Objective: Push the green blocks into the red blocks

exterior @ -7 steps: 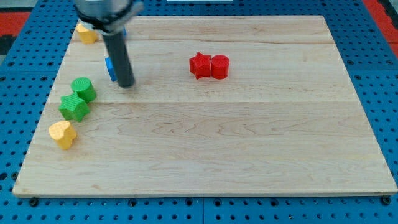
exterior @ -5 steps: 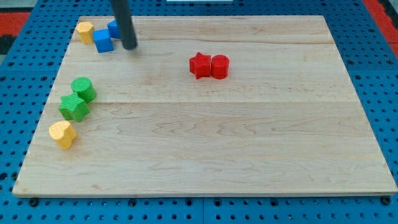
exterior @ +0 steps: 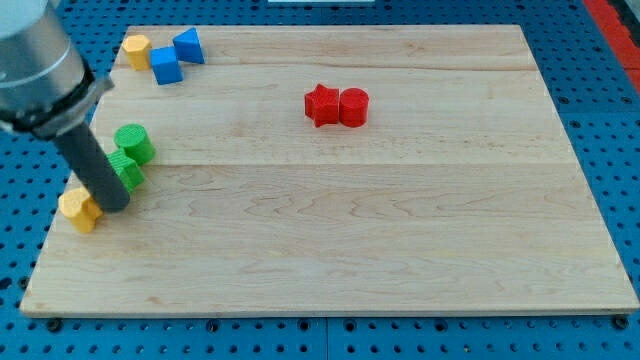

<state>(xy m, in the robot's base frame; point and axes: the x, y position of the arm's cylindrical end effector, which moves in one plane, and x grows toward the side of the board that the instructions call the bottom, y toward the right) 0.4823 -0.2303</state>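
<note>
Two green blocks sit at the board's left: a green cylinder (exterior: 134, 143) and, just below it, a green star-like block (exterior: 126, 172) partly hidden by my rod. Two red blocks touch each other at upper middle: a red star (exterior: 321, 104) and a red cylinder (exterior: 354, 106). My tip (exterior: 113, 203) is at the left edge, just below the green star-like block and touching the right side of a yellow block (exterior: 77, 209). The red blocks lie far to the right of the green ones.
A yellow block (exterior: 136, 49) and two blue blocks (exterior: 165, 66) (exterior: 189, 45) are clustered at the top left corner. The wooden board (exterior: 400, 220) lies on a blue pegboard; its left edge is close to my tip.
My rod has swung from the top left, by the blue blocks, down to the left edge beside the green star-like block. The lower yellow block has shifted left.
</note>
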